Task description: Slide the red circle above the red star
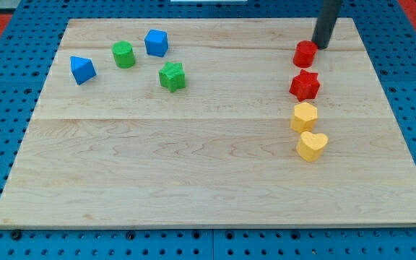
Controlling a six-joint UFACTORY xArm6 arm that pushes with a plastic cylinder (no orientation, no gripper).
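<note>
With no claw on the rod to report, my tip (319, 46) sat just right of the red circle (304, 54), already above the red star (305, 85), so only a light nudge seemed wise.

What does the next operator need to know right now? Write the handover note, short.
Tool: my tip is down on the board, at the upper right of the red circle, touching it or nearly so.
Blocks: the red circle sits toward the view's top from the red star, close to it with a small gap. A yellow hexagon-like block and a yellow heart continue the column below.
Done: the circle appears already above the star.
Left: perhaps a slight nudge to align it, then back the tip away.
</note>
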